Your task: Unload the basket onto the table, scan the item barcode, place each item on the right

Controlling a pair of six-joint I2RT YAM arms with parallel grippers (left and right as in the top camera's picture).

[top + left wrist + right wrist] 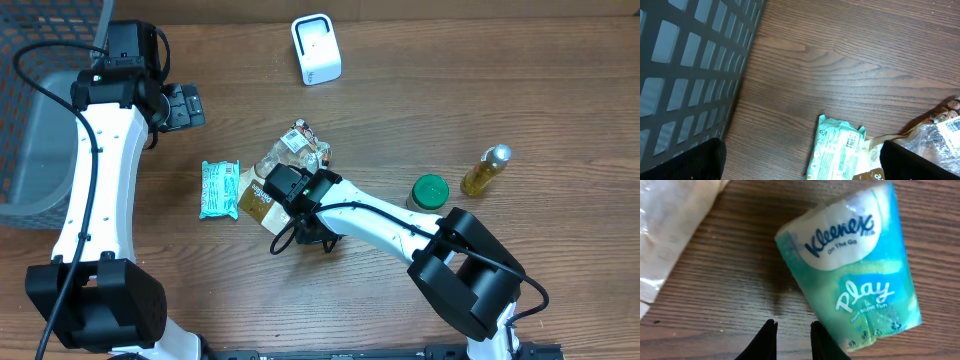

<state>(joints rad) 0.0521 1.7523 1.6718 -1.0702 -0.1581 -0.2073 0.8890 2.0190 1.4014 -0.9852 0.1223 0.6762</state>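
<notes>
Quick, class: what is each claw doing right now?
Left claw: open wide, empty.
Right claw: open only a little, empty, by the tissues.

From high above we look straight down on the whole bench [520, 90], both arms and the grey basket [40, 130] at its left edge. Our left wrist view sits lower and looks slantwise across the wood, with the basket wall on one side and the left hand [800, 161] fingers dark in its bottom corners. Our right wrist view faces almost straight down from very close. The view from above and our left wrist view share a green tissue pack [219, 189]
</notes>
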